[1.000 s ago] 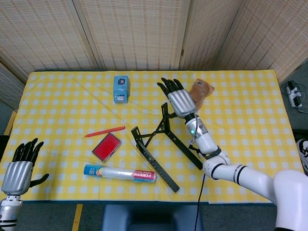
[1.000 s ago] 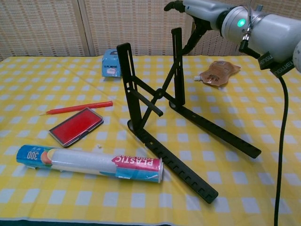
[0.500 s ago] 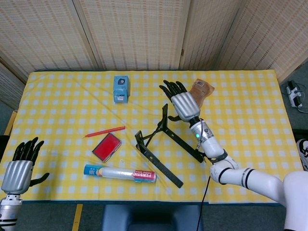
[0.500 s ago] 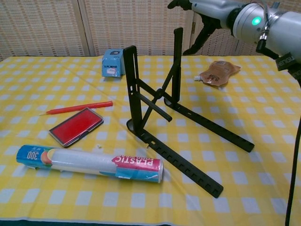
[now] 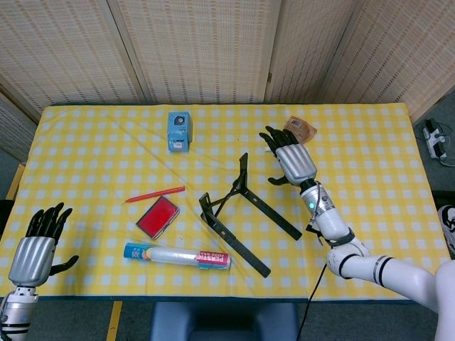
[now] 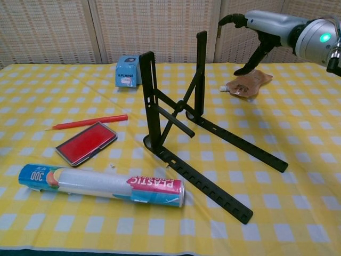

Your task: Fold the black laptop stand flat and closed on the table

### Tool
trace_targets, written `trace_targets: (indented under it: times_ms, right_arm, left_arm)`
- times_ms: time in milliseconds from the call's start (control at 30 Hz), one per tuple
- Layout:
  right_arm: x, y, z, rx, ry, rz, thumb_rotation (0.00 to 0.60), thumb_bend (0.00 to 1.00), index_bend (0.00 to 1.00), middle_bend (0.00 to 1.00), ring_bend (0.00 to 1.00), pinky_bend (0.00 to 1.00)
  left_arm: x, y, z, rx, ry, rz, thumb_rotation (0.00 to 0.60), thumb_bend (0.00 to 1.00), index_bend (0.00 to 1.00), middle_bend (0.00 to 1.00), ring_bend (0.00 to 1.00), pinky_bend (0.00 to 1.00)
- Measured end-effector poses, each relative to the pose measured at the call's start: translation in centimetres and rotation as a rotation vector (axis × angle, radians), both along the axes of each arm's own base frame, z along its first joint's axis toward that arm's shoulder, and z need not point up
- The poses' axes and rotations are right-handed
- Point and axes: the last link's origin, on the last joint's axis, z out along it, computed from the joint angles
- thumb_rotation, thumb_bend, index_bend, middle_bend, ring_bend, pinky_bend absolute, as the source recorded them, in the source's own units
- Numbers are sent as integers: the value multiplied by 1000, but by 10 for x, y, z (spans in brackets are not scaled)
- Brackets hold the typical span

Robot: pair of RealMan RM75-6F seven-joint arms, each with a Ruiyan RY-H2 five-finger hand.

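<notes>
The black laptop stand stands unfolded in the middle of the table, its two uprights raised and its two long base bars flat on the cloth. My right hand hovers to the right of the stand, above the table, fingers spread and holding nothing; it does not touch the stand. My left hand is at the near left table edge, fingers apart and empty, seen only in the head view.
A plastic-wrap roll lies in front of the stand. A red case and red pencil lie to its left. A blue box sits at the back, a brown pouch beside my right hand.
My right hand has let go of the stand's top and moved right and away. The stand shifted slightly, then stayed put, still unfolded. My left hand barely moved.
</notes>
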Motion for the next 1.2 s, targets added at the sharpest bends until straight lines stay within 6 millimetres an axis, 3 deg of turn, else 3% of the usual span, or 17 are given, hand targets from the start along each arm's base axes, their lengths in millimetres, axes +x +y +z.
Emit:
trace_targets:
  times_ms: [200,267,467,733,933,1200]
  right_arm:
    - [-19,-3,-8,18,-69,-93,600,188,3,161,278,343]
    - [-23,-4,-13,41,-103,-130,600,188,36,199,317,392]
    - [-28,-11,-33,111,-149,-203,600,188,113,213,325,399]
    - [-8,-22,-63,161,-155,-194,600,188,311,215,326,399]
    - [3,-28,-77,172,-134,-183,600,195,386,229,337,399]
    - [11,-34,-85,176,-117,-175,600,323,454,250,347,399]
  left_arm:
    - [-1,0,-2,-4,-6,4,600,181,0,0,0,0]
    - [0,0,-3,-8,-8,1,600,181,0,0,0,0]
    - [0,0,-2,-4,-6,0,600,181,0,0,0,0]
    - [-4,-2,-1,0,-7,15,600,181,0,0,0,0]
    - [-7,-3,0,3,-6,27,600,181,0,0,0,0]
    - [-9,-3,1,4,-6,32,600,181,0,0,0,0]
